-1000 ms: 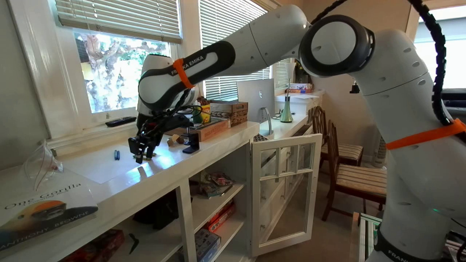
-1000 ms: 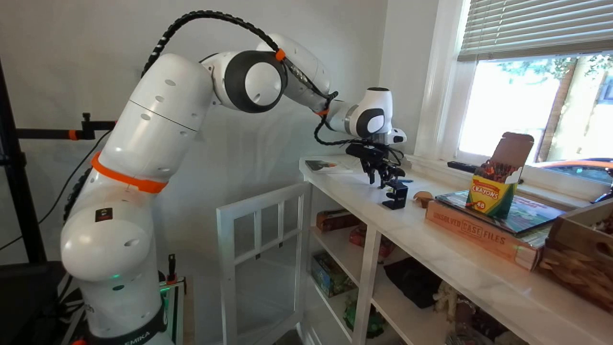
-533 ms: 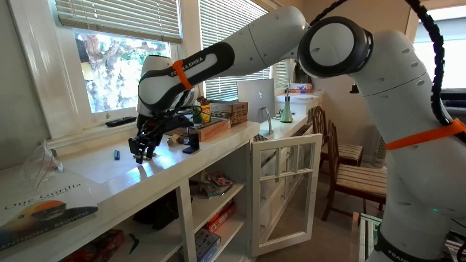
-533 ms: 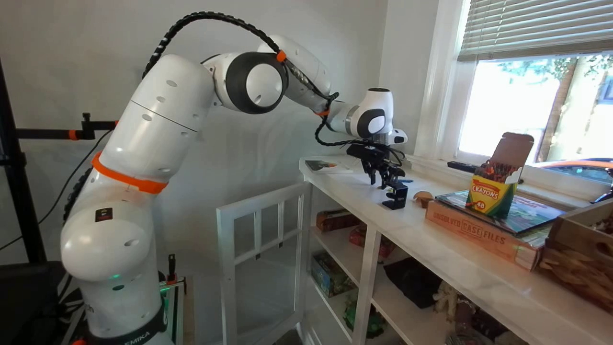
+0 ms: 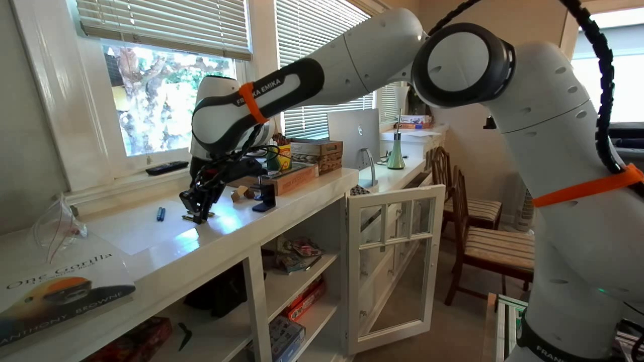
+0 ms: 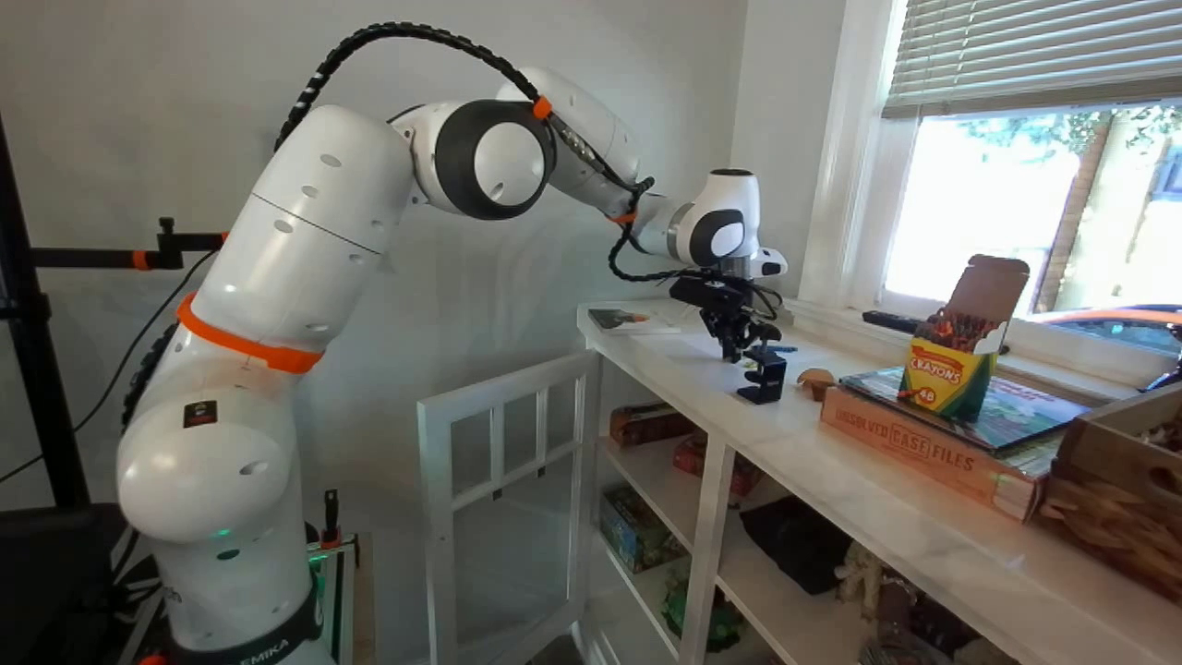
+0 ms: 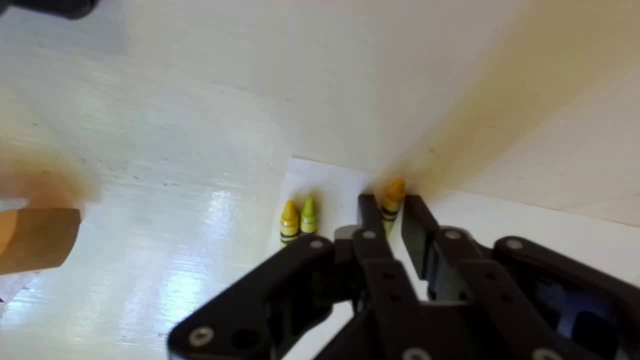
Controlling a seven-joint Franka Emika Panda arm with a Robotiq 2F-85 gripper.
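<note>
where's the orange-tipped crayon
In the wrist view, the orange-tipped crayon is right of centre, between the fingertips of the gripper and right of the yellow-green crayon.

Arm outstretched — gripper aimed down w/ fingers nearly tog.

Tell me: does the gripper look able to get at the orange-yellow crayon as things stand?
Probably yes: in the wrist view the gripper straddles the orange-yellow crayon, and the yellow crayon and green crayon lie to one side, not blocking.
</note>
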